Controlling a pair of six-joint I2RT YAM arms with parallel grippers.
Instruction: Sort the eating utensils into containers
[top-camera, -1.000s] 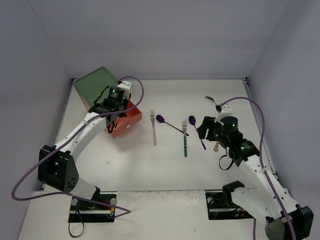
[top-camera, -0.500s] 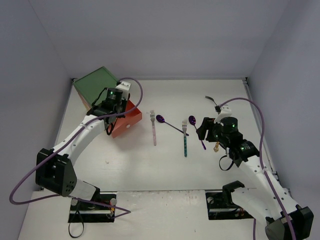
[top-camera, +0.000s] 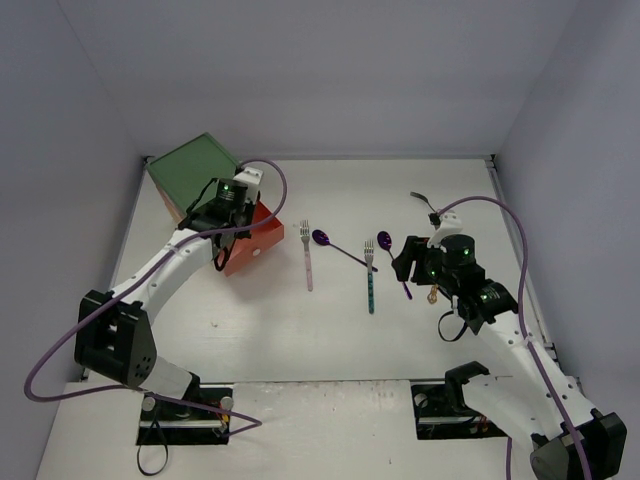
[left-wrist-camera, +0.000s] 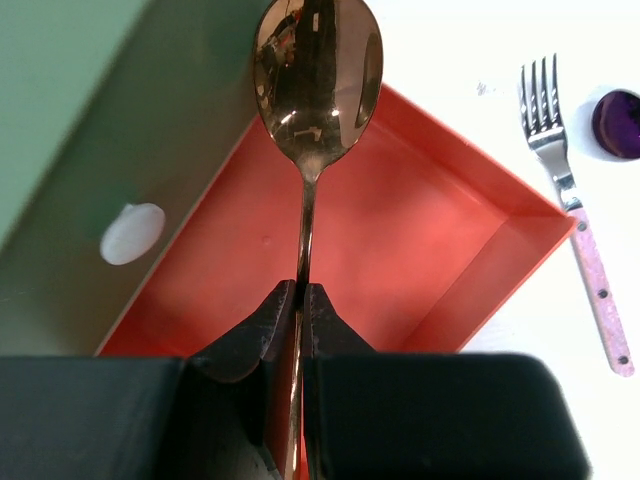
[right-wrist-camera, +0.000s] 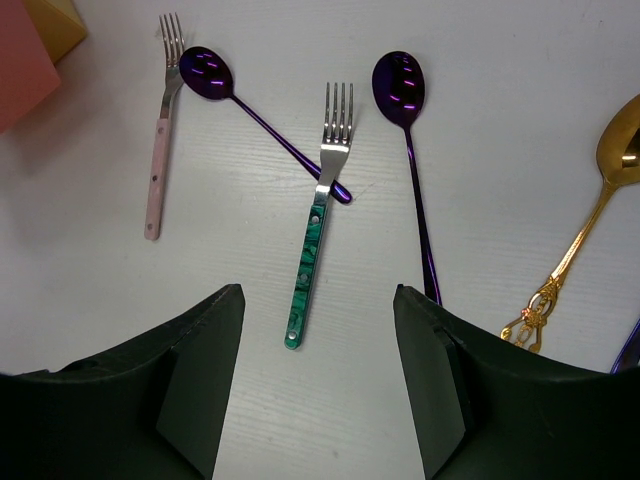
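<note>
— What does the left end effector (left-wrist-camera: 302, 295) have in it?

— Its two fingers are pressed together on the thin handle of a copper spoon (left-wrist-camera: 315, 70). The spoon points away from the wrist, with the bowl at the far end and the hollow side facing the camera.

— And where is this spoon in relation to the containers?

— It is above the orange-red drawer (left-wrist-camera: 400, 250), which is pulled out of the green-topped chest (top-camera: 190, 168) at the far left of the tabletop (top-camera: 300, 330). The bowl reaches over the back edge of the drawer, toward the green front with the white knob (left-wrist-camera: 131, 233). I cannot tell if the spoon touches the drawer.

— What about the right end effector (right-wrist-camera: 318, 300)?

— It is open, with a wide gap between the fingers, and it holds nothing. It hangs above the utensils in the middle of the tabletop.

— Which utensils lie there?

— From left to right in the right wrist view: a pink-handled fork (right-wrist-camera: 155, 185), then a purple spoon (right-wrist-camera: 262, 125) lying at an angle, whose handle end crosses the neck of a teal-handled fork (right-wrist-camera: 315, 240). Next comes a second purple spoon (right-wrist-camera: 412, 150), and near it, at the right edge, a gold spoon (right-wrist-camera: 590, 210). The pink-handled fork is just beside the open drawer.

— Anything more?

— One dark utensil (top-camera: 424, 200) lies farther back on the right; it is too small to name.
</note>
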